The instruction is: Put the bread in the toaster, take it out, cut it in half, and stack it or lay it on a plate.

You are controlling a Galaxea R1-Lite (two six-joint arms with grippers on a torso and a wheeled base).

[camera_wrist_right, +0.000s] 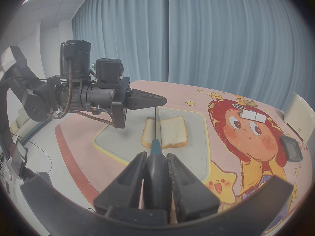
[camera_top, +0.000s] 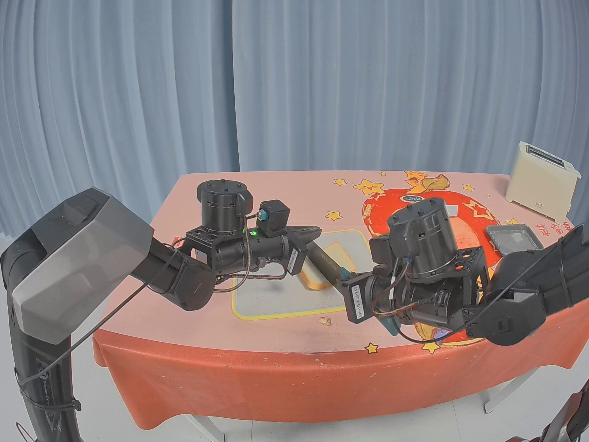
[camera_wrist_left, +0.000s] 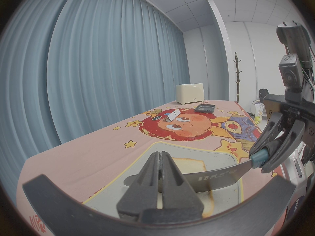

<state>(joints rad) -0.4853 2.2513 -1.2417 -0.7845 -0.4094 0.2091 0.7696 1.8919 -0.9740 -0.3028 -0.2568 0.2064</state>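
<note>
Well inside the edges of the board, pale bread is crossed by a knife clenched in the right gripper; left gripper jaws are closed.

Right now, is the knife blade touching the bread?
Touching. In the left wrist view the knife, held in the right gripper, stands across the bread, with slice showing on both sides and no gap under its edge.

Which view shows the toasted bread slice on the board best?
Right wrist view: the whole toasted bread slice lies open on the grey cutting board, thin knife blade across it. In the head view the blade hides part; in the left wrist view the left gripper's fingers and blade cover much.
</note>
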